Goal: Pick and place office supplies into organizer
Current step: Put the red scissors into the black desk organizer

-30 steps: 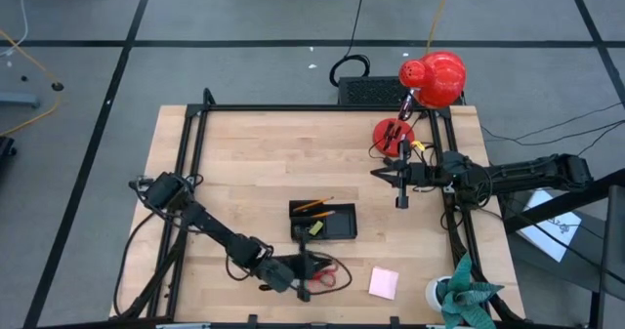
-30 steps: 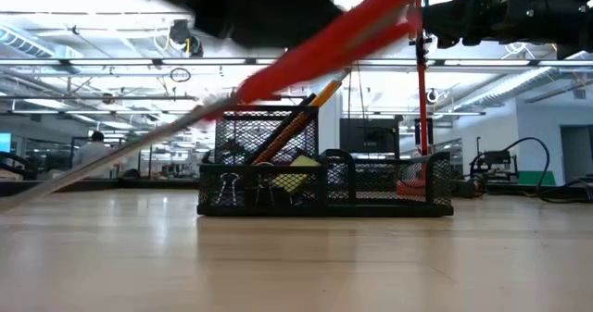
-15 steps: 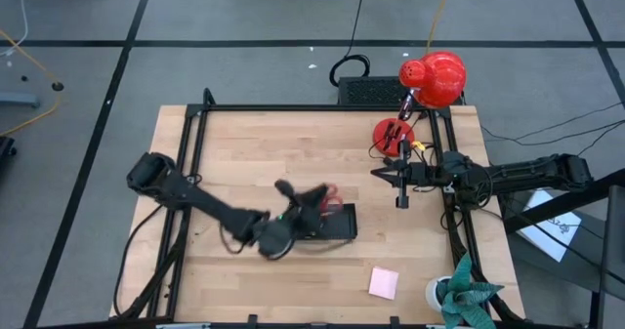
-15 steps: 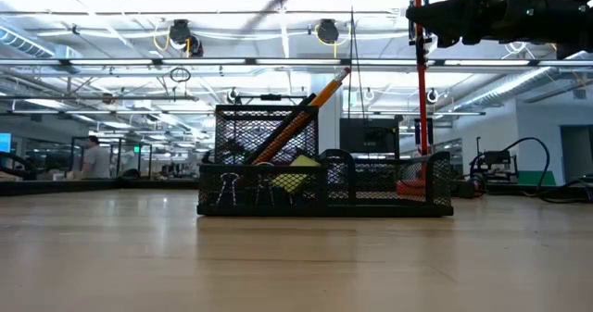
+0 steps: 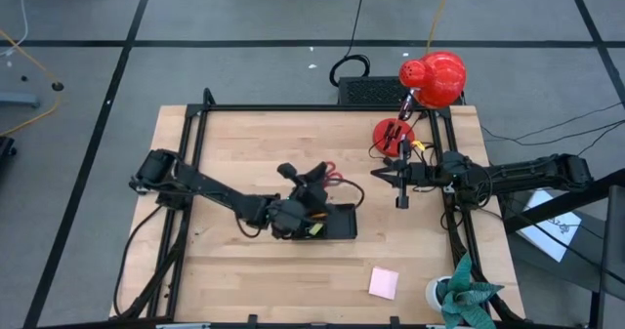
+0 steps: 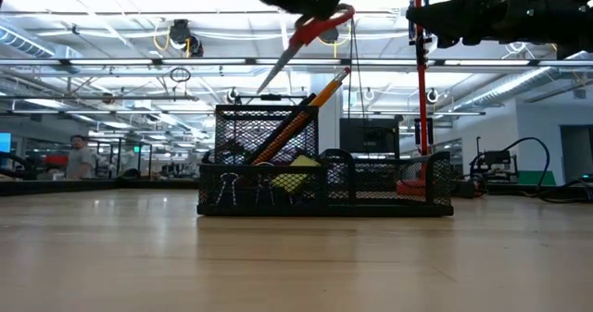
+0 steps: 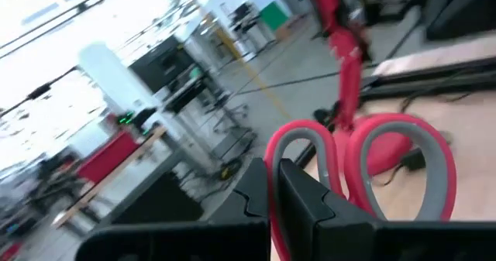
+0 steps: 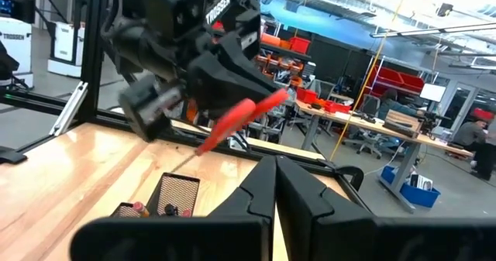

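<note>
Just left of centre in the high view, the left gripper (image 5: pixel 311 185) is clamped on the red-handled scissors (image 6: pixel 306 36), held blades-down above the organizer (image 6: pixel 324 178). I'd say steer the tips clear of the pencils (image 6: pixel 296 122) into the tall cup before letting go. The right gripper (image 5: pixel 400 194) waits closed right of centre.

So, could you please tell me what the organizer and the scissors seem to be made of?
The organizer looks like black wire mesh, probably metal: the room shows through its fine grid. The scissors have glossy red handles, likely plastic, and thin grey blades, apparently metal.
</note>
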Tool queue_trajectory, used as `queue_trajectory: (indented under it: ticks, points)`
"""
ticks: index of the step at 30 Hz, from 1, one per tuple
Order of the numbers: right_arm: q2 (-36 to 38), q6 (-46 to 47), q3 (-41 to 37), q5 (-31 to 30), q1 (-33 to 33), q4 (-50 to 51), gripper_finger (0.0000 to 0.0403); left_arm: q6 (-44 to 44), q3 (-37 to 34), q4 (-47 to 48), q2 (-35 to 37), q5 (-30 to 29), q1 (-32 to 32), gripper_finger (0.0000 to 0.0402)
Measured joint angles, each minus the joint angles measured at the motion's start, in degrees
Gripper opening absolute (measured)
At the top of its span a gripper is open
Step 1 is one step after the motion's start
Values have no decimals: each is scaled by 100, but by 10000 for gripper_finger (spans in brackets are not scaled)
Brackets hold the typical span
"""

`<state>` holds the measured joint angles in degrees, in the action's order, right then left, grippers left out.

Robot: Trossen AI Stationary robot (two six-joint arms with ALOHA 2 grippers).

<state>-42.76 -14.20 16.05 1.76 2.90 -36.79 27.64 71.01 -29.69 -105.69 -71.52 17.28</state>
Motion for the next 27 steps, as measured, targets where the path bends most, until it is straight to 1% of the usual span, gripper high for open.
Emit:
queue_trajectory:
  ticks: [3, 6, 7, 9, 11, 18, 21, 27]
  points:
    - [0, 0, 1, 2, 0, 8, 4, -42, -192, -204, 0, -326, 4, 4]
    - [0, -1, 0, 2, 0, 15, 4, -298, -376, -241, 0, -416, 51, 5]
    - [0, -3, 1, 2, 0, 15, 4, -343, -435, -213, -12, -533, 64, 5]
    - [0, -4, 2, 2, 0, 12, 4, -386, -497, -218, -129, -790, 85, 4]
    - [0, -2, 2, 3, 0, 4, 4, -330, -545, -176, -219, -905, 85, 4]
    - [0, -4, 1, -2, 0, -18, 4, -247, -534, -189, -658, -1098, 94, 4]
    - [1, -4, 1, -3, 0, -20, 4, -224, -529, -236, -726, -1128, 90, 4]
    - [0, -17, 2, -9, 1, -20, 4, -10, -534, -215, -822, -1421, 182, 4]
